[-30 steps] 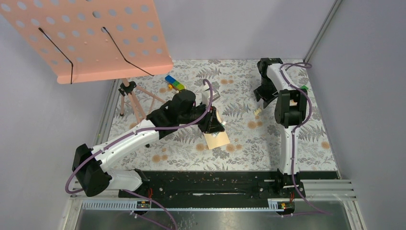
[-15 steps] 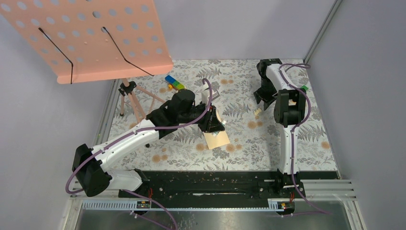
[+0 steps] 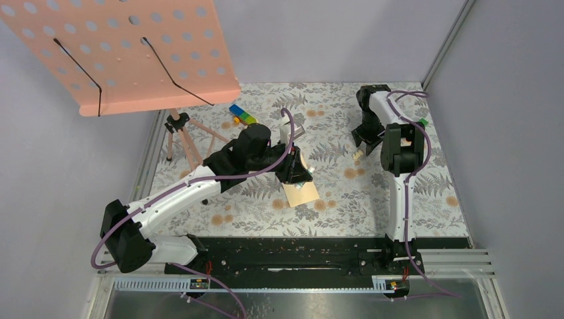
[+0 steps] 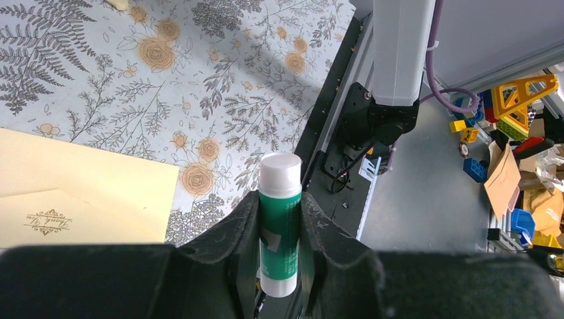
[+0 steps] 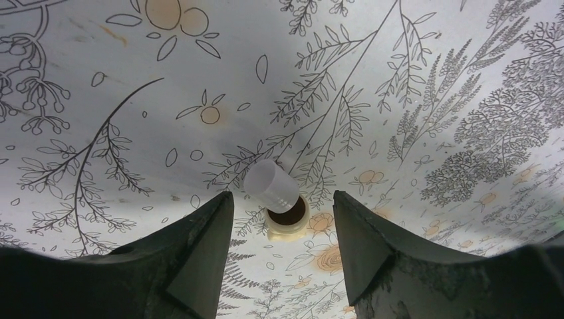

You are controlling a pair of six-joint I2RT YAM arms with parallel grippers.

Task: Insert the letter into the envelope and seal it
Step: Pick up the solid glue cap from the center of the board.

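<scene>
Left pincer (image 4: 279, 206) is clamped tight on a green glue stick (image 4: 279, 229), one finger on each side and the white end poking out past the fingertips. From above, that pincer (image 3: 297, 174) hangs around the middle of the desk (image 3: 346, 199), right at the far end of the envelope (image 3: 300, 194).

The envelope lies flat on the fern-print cover, a little nearer the near edge than the far one. The left wrist view catches it (image 4: 100, 179) too, with the pointed flap folded down and a small gold print on it. As for the letter, no separate sheet can be made out, so I cannot tell where it sits.

Over on the right, the right pincer (image 3: 362, 143) is out toward the far right corner with its fingers spread wide, gripping nothing. Its own camera shows the gap (image 5: 282, 199) lined up over a small white cap (image 5: 271, 185) lying on its side. The cap touches a little cream ring (image 5: 288, 216) with a dark middle, and both rest on the desk.

Along the left edge stands a tripod (image 3: 179, 133) under a pink perforated board (image 3: 133, 53). Some coloured blocks (image 3: 243, 114) sit near the far edge, left of middle.
</scene>
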